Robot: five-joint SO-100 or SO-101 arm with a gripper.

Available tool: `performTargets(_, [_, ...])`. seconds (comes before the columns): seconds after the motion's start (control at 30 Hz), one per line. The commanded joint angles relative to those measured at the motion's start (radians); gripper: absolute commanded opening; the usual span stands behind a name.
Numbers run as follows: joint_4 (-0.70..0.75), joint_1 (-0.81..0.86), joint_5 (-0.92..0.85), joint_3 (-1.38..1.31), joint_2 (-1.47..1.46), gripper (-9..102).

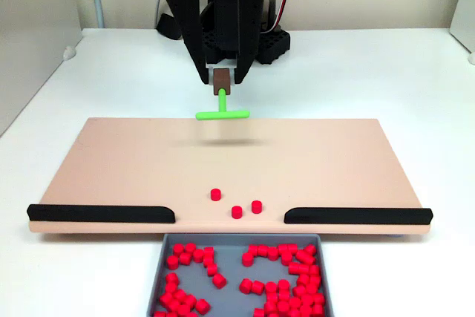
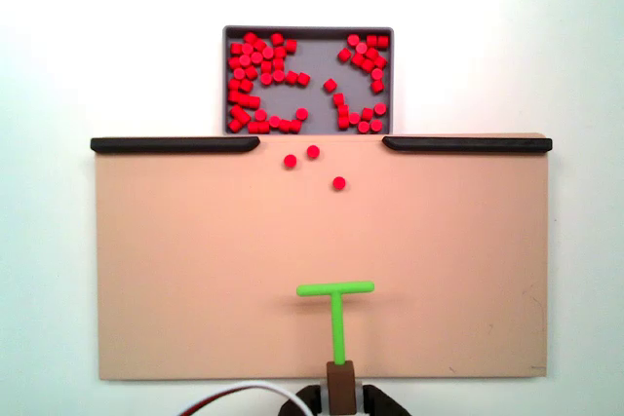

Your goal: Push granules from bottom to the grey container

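Your gripper (image 1: 222, 79) is clamped on the brown handle of the green T-shaped pusher (image 2: 335, 291), which sits at 6 o'clock on the tan board (image 2: 195, 270) in the overhead-like fixed view. Three loose granules (image 2: 313, 152) lie near 12 o'clock, just before the gap between the black strips (image 2: 175, 144). Most are already inside the grey container (image 2: 308, 33). I judge you are on the last sweep: advance the bar toward 12 o'clock behind these three.

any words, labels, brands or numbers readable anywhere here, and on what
None: no text, label, brand or number can be read in both fixed views.
The tan board, black strips, grey container, granules, green pusher and gripper all look plain and unmarked.
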Motion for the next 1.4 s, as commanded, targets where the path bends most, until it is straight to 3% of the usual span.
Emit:
performTargets(0.0, [-0.054,0.002,0.057,-0.003,-0.028,0])
performTargets(0.6, [-0.195,-0.078,0.163,-0.003,-0.124,0])
performTargets(1.37, [-0.195,-0.077,0.126,-0.002,-0.21,1])
